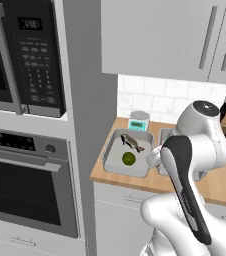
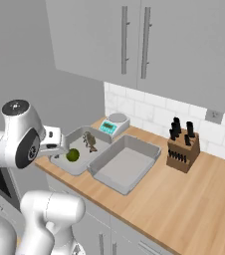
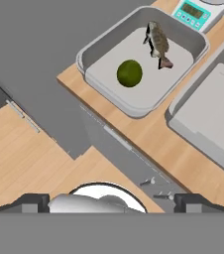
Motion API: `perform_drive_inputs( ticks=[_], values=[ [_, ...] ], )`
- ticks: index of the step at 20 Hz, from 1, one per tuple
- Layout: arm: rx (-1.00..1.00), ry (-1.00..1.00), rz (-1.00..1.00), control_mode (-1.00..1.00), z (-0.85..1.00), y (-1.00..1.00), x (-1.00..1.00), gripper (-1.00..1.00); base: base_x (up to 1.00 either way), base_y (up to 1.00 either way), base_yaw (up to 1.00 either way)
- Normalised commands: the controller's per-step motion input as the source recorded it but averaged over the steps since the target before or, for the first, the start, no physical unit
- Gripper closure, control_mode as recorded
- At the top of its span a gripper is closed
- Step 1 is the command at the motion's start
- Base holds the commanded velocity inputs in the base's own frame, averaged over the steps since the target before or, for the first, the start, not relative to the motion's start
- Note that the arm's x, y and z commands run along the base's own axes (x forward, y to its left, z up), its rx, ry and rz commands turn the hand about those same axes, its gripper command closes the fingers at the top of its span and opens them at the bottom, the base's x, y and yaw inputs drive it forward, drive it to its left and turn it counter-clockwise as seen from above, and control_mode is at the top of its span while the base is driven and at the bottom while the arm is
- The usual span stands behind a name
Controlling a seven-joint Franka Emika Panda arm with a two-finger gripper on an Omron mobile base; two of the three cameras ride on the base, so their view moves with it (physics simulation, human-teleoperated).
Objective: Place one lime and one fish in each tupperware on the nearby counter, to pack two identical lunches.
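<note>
Two light-grey tupperware tubs stand side by side on the wood counter (image 2: 184,209). The left tupperware (image 3: 84,54) (image 1: 110,150) holds a dark green lime (image 3: 129,73) (image 1: 129,158) (image 2: 72,155) and a dark brown fish (image 3: 158,42) (image 1: 131,142) (image 2: 89,141) lying apart from each other. Nothing lies in the right tupperware (image 2: 122,167) (image 3: 208,114). My gripper (image 3: 111,203) (image 2: 56,144) hangs open, out past the counter's front edge near the left tub's corner, and holds nothing.
A teal-faced kitchen scale (image 2: 113,124) (image 3: 198,12) stands behind the tubs by the tiled wall. A knife block (image 2: 182,149) sits to the right. A tall cabinet with a microwave (image 1: 20,55) and an oven (image 1: 25,175) closes the counter's left end.
</note>
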Motion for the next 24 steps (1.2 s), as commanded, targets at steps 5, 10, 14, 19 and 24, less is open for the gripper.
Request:
perform_drive_inputs(
  ticks=[5, 10, 14, 19, 24],
  values=[
    [0.0, 0.0, 0.01, 1.0, 0.0, 0.02, -0.05, -1.0, -0.09, 0.08, 0.02],
    [0.0, 0.0, 0.0, 1.0, 0.0, 0.0, 0.0, -1.0, -0.67, 0.9, 0.33],
    [0.0, 0.0, 0.0, 1.0, 0.0, 0.0, 0.0, -1.0, -0.42, 1.0, 0.57],
    [0.0, 0.0, 0.0, 1.0, 0.0, 0.0, 0.0, -1.0, -0.06, 1.0, 0.7],
    [0.0, 0.0, 0.0, 1.0, 0.0, 0.0, 0.0, -1.0, 0.0, 1.0, 0.69]
  ],
)
